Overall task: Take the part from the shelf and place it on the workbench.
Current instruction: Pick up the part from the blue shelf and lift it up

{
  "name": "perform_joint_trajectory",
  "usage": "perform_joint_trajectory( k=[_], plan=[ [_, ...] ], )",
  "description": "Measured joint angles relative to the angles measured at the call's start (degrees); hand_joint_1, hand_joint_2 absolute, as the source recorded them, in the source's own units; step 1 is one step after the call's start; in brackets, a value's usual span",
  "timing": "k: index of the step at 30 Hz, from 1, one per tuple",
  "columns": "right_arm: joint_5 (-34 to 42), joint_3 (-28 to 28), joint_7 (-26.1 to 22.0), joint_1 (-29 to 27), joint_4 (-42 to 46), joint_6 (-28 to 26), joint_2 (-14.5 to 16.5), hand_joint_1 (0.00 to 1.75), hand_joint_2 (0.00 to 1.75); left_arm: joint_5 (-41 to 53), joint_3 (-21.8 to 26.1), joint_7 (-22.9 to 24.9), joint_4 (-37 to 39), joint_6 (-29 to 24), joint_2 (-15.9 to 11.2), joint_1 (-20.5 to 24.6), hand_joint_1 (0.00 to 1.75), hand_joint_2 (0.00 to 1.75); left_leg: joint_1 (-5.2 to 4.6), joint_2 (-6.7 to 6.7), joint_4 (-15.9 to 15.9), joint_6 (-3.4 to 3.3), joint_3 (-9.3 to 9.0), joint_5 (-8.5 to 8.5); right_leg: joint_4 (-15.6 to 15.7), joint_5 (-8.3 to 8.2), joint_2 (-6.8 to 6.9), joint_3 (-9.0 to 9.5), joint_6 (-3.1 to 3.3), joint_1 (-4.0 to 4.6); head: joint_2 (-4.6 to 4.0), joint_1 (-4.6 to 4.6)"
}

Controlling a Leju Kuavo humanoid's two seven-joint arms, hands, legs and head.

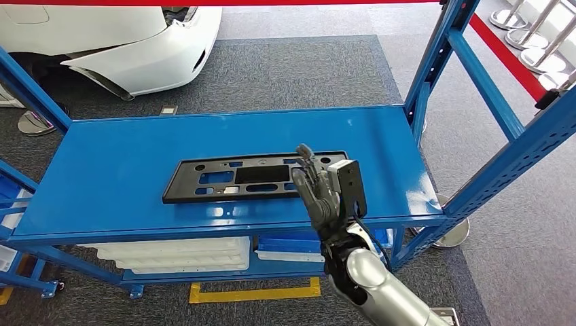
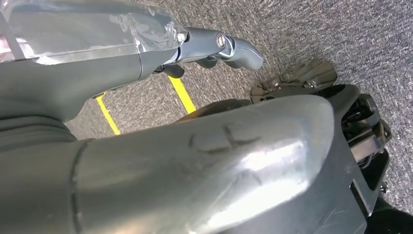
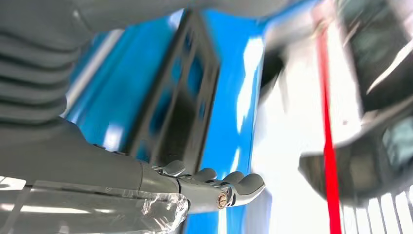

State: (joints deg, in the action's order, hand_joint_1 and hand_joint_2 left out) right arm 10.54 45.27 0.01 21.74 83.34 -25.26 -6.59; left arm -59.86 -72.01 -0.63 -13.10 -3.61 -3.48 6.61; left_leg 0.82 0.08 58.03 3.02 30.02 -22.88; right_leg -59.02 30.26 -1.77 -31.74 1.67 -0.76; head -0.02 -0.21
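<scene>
The part is a flat black plastic frame (image 1: 231,178) with several cutouts, lying on the blue shelf top (image 1: 109,163). My right hand (image 1: 320,193) is raised over the part's right end, fingers stretched out and apart, holding nothing. The right wrist view, blurred, shows the same hand (image 3: 214,185) with its fingers extended across and past the black frame (image 3: 180,97) on the blue shelf (image 3: 229,87). My left hand (image 2: 219,46) hangs low over the grey carpet, its fingers loosely extended and empty.
Blue shelf uprights (image 1: 475,75) rise at the right and a blue post (image 1: 27,88) at the left. White parts (image 1: 176,252) and blue bins lie on the lower shelf. A white car body (image 1: 136,41) stands behind. A red barrier tape (image 1: 506,51) and yellow floor marks (image 1: 251,293) show.
</scene>
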Motion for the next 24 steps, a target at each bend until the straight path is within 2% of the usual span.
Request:
perform_joint_trajectory(
  k=[2,5,8,11,14,16,24],
  plan=[
    [-15.51,-1.06,9.95,-0.38,2.67,-1.42,-2.55,0.0,1.75,-0.48,0.14,0.0,0.01,0.01,0.0,-0.07,0.0,0.0,-0.01,0.01,0.01,0.0,0.01,0.0,0.0,-0.01,-0.01,0.0,-0.01,-0.01,0.0,0.03],
    [-34.8,-2.29,22.89,-0.52,5.53,2.23,-5.77,0.0,1.75,-0.86,0.25,0.0,0.03,0.04,0.0,-0.13,0.0,0.0,-0.01,0.05,0.01,-0.01,0.01,-0.01,0.0,-0.03,-0.07,0.0,-0.04,-0.02,0.0,0.02],
    [-45.24,-2.92,30.9,-0.57,7.8,8.61,-8.38,0.0,1.75,-0.9,0.31,0.02,0.03,0.18,0.0,-0.15,0.0,0.0,0.0,0.03,0.01,-0.01,0.01,-0.01,0.0,-0.04,-0.03,0.0,-0.05,-0.01,0.0,0.0],
    [-53.33,-3.02,37.22,-0.54,8.84,18.94,-10.65,0.0,1.75,-0.85,0.33,0.02,0.03,0.47,0.0,-0.16,0.0,0.0,0.0,0.03,0.0,-0.01,0.02,-0.01,0.0,-0.04,-0.03,0.0,-0.05,-0.01,0.0,-0.01],
    [-58.61,-2.91,38.94,-0.31,8.96,29.5,-12.58,0.0,1.75,-0.45,0.33,-0.02,0.03,0.84,0.0,-0.15,0.0,0.0,0.01,0.02,-0.01,-0.01,0.03,0.0,0.0,-0.04,-0.02,0.01,-0.05,-0.01,0.0,-0.01],
    [-61.07,-2.65,38.9,-0.07,8.86,34.5,-13.7,0.0,1.75,-0.04,0.32,-0.1,0.03,1.11,0.0,-0.14,0.0,0.0,0.01,0.02,-0.01,-0.01,0.04,0.0,0.0,-0.04,-0.02,0.01,-0.05,-0.01,0.0,0.0],
    [-67.28,-0.23,36.02,2.6,6.81,40.53,-16.36,0.0,1.75,0.88,0.32,-0.51,0.03,1.27,0.0,0.02,0.0,0.0,0.0,0.01,-0.01,-0.01,0.07,0.0,0.0,-0.04,-0.01,0.0,-0.05,-0.01,0.0,0.04]
  ],
)
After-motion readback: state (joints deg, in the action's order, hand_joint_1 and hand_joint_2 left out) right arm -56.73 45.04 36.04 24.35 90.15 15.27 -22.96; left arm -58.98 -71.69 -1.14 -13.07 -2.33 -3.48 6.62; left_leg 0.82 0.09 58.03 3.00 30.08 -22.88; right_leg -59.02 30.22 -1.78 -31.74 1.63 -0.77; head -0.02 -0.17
